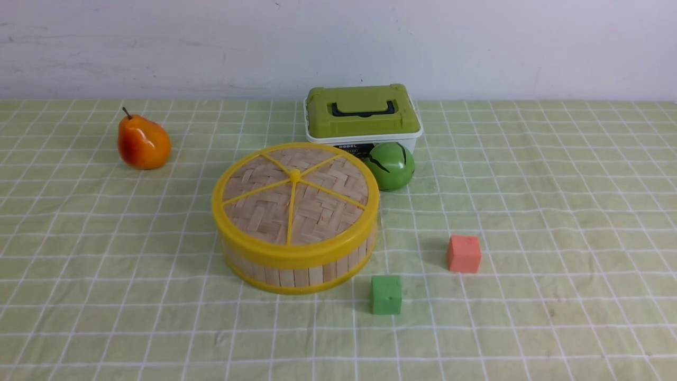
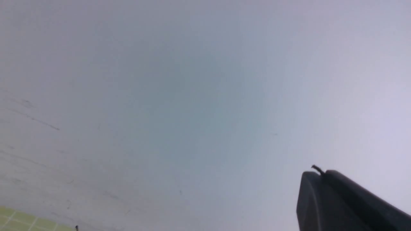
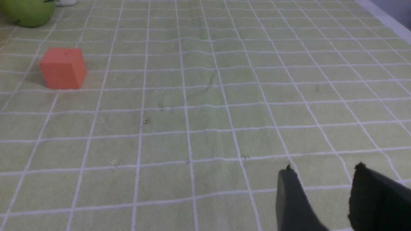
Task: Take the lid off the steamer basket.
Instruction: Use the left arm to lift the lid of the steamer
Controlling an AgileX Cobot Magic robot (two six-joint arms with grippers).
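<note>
Green ball [image 1: 391, 165] just beside steamer basket [image 1: 296, 267]

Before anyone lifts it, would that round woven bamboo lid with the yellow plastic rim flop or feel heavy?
Probably stiff: the woven bamboo lid has a thick yellow rim and five spokes bracing it. Likely light, being thin strips.

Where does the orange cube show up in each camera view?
Front view: orange cube on the checked cloth, beyond and right of the green cube.
Left wrist view: not in it; mostly wall.
Right wrist view: orange cube, nearer the camera than the green ball.
Shared landmark: that green ball, also in the front view.
</note>
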